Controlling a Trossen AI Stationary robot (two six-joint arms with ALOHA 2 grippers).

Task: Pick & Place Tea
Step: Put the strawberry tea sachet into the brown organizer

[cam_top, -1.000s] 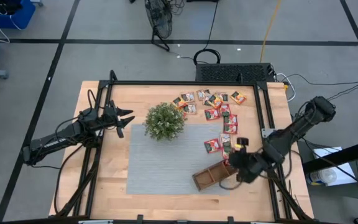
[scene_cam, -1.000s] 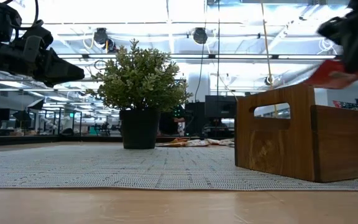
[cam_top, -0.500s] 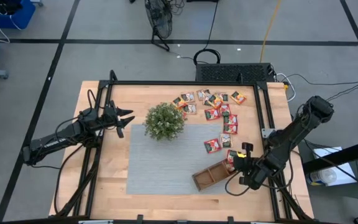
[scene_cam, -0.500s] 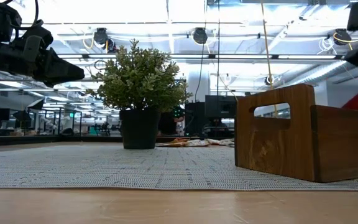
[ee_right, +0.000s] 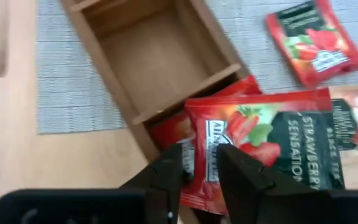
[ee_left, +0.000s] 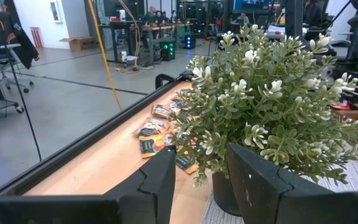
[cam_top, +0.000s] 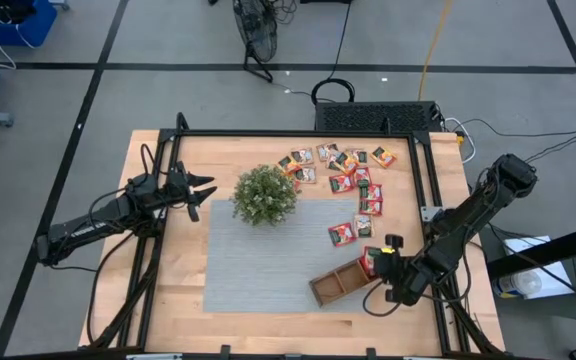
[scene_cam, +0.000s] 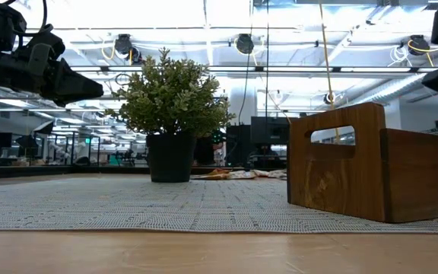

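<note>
The right gripper (cam_top: 392, 268) hides the right-hand end compartment of the wooden tray (cam_top: 334, 284) in the high view; its wrist view shows a red strawberry tea sachet (ee_right: 263, 140) lying over that compartment, just beyond the slightly parted fingers (ee_right: 166, 171), partly readable "STRAWBERRY SENSATION". More tea sachets (cam_top: 343, 165) lie scattered on the tabletop (cam_top: 188, 290) toward the upper right, beyond the potted plant (cam_top: 265, 195). The left gripper (cam_top: 204, 187), fingers spread and empty, hovers left of the plant.

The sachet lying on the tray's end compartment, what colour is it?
Red sachet with dark green, best in right wrist view.
</note>
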